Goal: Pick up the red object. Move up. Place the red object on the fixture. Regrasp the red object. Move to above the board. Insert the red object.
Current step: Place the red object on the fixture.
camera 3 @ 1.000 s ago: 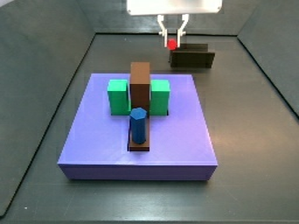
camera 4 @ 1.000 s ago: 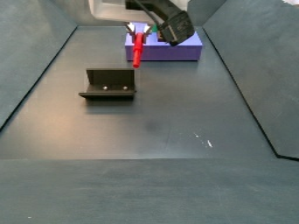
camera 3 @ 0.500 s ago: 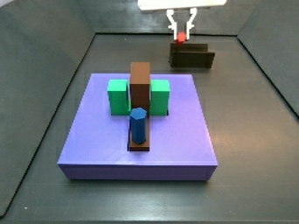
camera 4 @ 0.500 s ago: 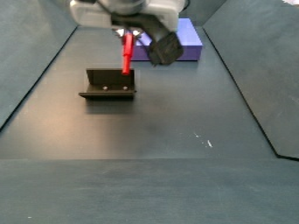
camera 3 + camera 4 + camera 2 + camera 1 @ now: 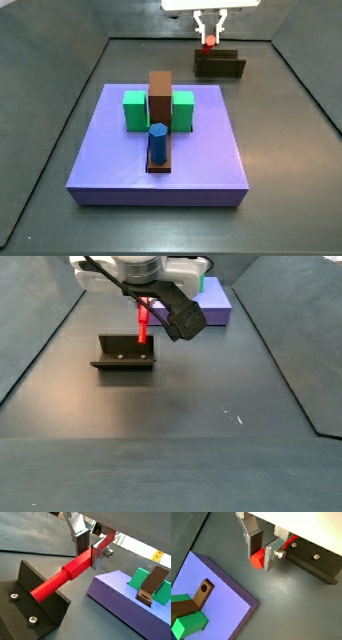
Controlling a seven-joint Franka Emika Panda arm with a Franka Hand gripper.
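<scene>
My gripper (image 5: 260, 556) is shut on the red object (image 5: 256, 560), a long red peg held by its upper end between the silver fingers. In both side views the gripper (image 5: 209, 33) (image 5: 142, 298) hangs over the fixture (image 5: 219, 66) with the red object (image 5: 143, 324) pointing down at it. The peg's free end (image 5: 41, 591) lies at the top edge of the fixture's dark upright wall (image 5: 40, 609); I cannot tell whether they touch. The board (image 5: 160, 150) lies apart from it, toward the near side.
On the purple board stand green blocks (image 5: 135, 111), a tall brown block (image 5: 160, 95) and a blue cylinder (image 5: 158, 143). Dark sloping walls (image 5: 54, 120) enclose the floor. In a side view the arm partly hides the board (image 5: 214, 308).
The gripper has carried the red object sideways, from beside the fixture to right over it. The board and its blocks have not moved.
</scene>
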